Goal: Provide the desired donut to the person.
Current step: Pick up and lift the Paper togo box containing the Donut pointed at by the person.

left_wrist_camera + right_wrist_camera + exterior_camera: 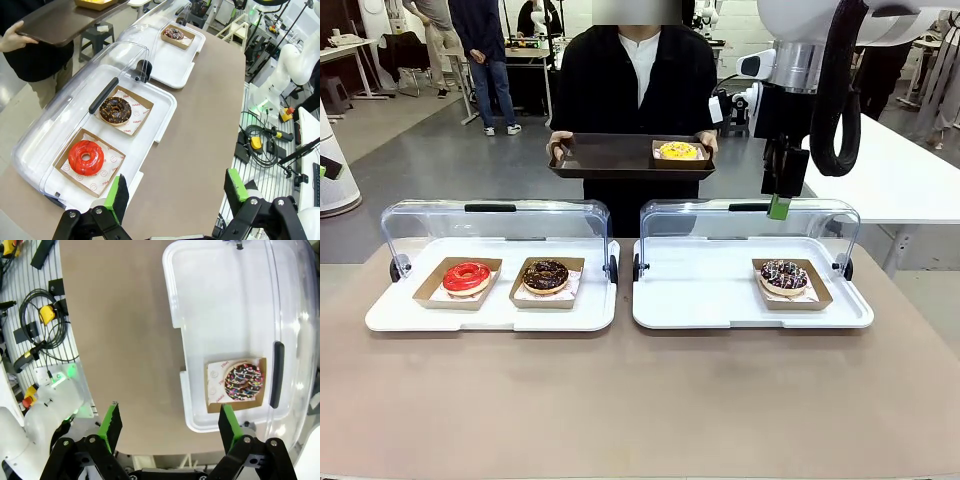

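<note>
- While standing across the table (640, 400), the person (620, 90) holds a dark tray (605, 155).
- Right gripper (170, 422) hangs near the right white tray (200, 315), jaws wide apart, empty.
- Left gripper (177, 186) likewise spread, holding nothing.
- Yellow donut (678, 151) sits on the dark tray.

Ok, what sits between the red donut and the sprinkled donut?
Front view: the chocolate donut next to the red donut, then bare right tray before the sprinkled donut.

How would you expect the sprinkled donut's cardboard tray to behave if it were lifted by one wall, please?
The cardboard tray looks thin and shallow, so it may flex when pinched. The sprinkled donut lies loose in it and could slide if tilted. Its icing probably smears on contact.
</note>
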Available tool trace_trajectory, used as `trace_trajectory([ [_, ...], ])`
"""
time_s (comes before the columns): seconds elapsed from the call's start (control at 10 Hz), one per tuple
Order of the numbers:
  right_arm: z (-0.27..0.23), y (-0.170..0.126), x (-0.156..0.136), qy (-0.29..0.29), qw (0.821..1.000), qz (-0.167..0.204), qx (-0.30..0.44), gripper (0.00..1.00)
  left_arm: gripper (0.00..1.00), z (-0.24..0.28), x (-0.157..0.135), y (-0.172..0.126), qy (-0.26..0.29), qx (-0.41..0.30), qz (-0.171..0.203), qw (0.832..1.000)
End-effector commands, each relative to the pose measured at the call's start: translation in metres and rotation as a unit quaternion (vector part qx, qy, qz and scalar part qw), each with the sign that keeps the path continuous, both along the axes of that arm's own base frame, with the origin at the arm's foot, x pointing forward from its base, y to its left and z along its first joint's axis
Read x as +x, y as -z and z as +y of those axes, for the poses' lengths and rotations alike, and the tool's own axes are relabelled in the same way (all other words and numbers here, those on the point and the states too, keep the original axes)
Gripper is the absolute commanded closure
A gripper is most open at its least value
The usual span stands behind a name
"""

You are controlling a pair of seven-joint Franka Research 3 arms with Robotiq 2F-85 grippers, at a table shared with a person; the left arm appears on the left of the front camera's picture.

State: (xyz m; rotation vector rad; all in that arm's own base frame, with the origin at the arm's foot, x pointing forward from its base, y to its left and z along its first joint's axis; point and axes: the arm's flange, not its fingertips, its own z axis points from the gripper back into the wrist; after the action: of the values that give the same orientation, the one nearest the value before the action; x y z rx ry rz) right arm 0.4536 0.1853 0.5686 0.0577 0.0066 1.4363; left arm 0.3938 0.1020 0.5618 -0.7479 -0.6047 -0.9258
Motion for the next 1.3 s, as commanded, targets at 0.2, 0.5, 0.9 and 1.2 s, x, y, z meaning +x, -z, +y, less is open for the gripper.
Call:
trace_trajectory([
  [0.2, -0.001, -0.002, -0.001, 0.001, 1.0, 0.004, -0.003, 0.0, 0.0, -0.001, 0.0, -0.003, -0.005, -0.008, 0.005, 1.0],
  [0.5, -0.001, -0.002, -0.001, 0.001, 1.0, 0.004, -0.003, 0.0, 0.0, -0.001, 0.0, -0.003, -0.005, -0.008, 0.005, 1.0],
  [0.9, 0.0, 0.0, 0.0, 0.0, 1.0, 0.001, 0.0, 0.0, 0.0, -0.001, 0.0, -0.003, -0.005, -0.008, 0.005, 1.0],
  [1.2, -0.07, -0.035, 0.006, -0.014, 0.963, 0.001, 0.269, 0.0, 0.0, -0.001, 0.0, -0.003, -0.005, -0.008, 0.005, 1.0],
])
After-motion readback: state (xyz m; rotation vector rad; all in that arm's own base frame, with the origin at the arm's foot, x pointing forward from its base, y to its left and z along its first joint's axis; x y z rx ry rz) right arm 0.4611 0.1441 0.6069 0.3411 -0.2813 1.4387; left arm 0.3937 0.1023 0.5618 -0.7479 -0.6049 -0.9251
